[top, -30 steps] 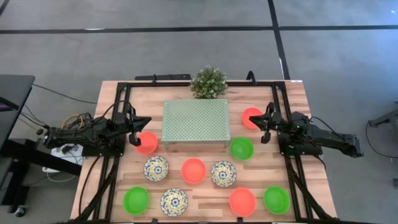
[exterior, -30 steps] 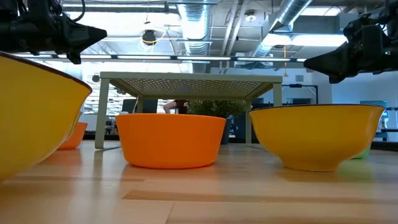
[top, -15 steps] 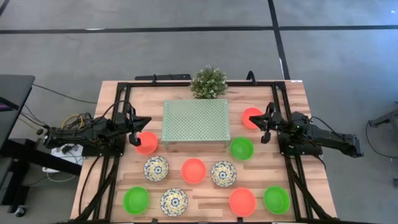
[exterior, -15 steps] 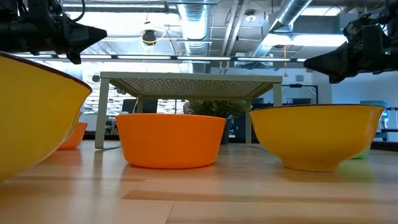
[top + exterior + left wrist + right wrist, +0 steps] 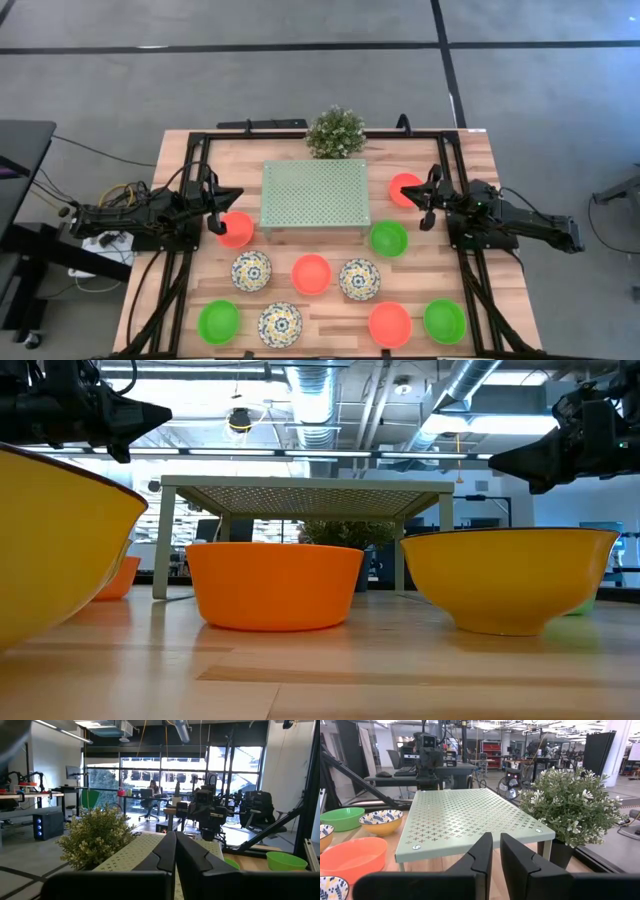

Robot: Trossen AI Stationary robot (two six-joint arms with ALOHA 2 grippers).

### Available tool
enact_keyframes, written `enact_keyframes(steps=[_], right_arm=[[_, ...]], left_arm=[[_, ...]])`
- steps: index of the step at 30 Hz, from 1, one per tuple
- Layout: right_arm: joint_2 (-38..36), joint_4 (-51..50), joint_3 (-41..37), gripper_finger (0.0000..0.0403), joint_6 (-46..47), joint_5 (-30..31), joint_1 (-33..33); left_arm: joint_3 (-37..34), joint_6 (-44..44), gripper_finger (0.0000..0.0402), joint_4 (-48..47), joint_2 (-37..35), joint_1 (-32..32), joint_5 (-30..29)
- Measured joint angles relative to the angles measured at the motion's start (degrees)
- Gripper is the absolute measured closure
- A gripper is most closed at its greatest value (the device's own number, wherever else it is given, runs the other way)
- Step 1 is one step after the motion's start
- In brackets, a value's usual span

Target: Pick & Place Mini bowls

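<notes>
Ten mini bowls rest on their bases on the wooden table. Orange-red ones: [image 5: 236, 229], [image 5: 405, 189], [image 5: 311, 274], [image 5: 390, 324]. Green ones: [image 5: 388, 238], [image 5: 219, 321], [image 5: 444, 321]. Patterned ones: [image 5: 251, 271], [image 5: 359, 280], [image 5: 280, 325]. My left gripper [image 5: 224, 205] [image 5: 175, 846] hangs shut above the table's left side, beside the left orange-red bowl, pointing right. My right gripper [image 5: 421, 200] [image 5: 496, 847] hangs shut at the right side, next to the far-right orange-red bowl, pointing left. Neither touches anything.
The pale green perforated platform [image 5: 315, 194] stands on legs in the table's middle, with the small bushy plant [image 5: 335, 132] behind it at the far edge. A black frame [image 5: 190, 170] runs along the table's sides. The low view shows an orange bowl [image 5: 275, 585] between two yellow-sided bowls.
</notes>
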Motion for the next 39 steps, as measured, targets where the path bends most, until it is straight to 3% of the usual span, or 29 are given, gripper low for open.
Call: enact_keyframes(steps=[26,29,35,39], right_arm=[[0.02,-0.01,0.02,0.0370,0.00,0.00,0.00],[0.00,0.06,0.00,0.0370,0.45,0.02,0.02],[0.00,2.65,-0.04,0.0371,10.56,0.15,0.20],[0.02,4.91,-0.04,0.0370,4.19,0.20,0.20]], left_arm=[[-0.02,0.29,0.0392,2.16,0.00,-0.02,0.02],[-0.01,-6.17,0.0392,3.31,0.00,-0.02,1.73],[0.00,-13.46,0.0392,3.30,0.00,-0.02,4.74],[0.00,-15.05,0.0392,3.37,0.00,-0.01,4.35]])
